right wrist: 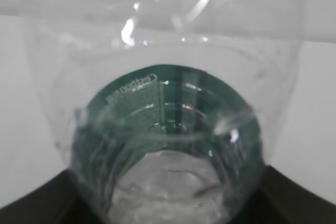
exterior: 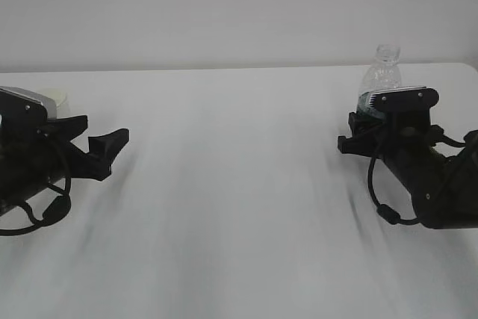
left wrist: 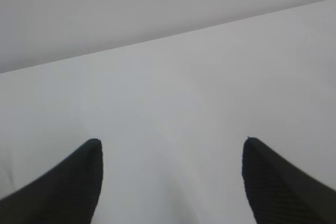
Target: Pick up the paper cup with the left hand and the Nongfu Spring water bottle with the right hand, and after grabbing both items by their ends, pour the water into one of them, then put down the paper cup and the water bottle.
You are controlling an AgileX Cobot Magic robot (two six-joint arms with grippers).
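The paper cup [exterior: 57, 101] shows only as a pale rim behind my left arm's wrist, at the far left of the table. My left gripper [exterior: 106, 126] points right, away from the cup. It is open, with bare table between its fingertips [left wrist: 171, 140]. The Nongfu Spring water bottle [exterior: 382, 80] stands upright and capless at the far right. My right gripper [exterior: 346, 131] is shut on its lower part at the green label. In the right wrist view the bottle [right wrist: 168, 129] fills the gap between the fingers [right wrist: 299, 200]. I cannot make out water in it.
The white table [exterior: 239, 207] stretches between the two arms, and its far edge meets a plain grey wall. The right arm's cable [exterior: 385, 211] loops down near the table surface.
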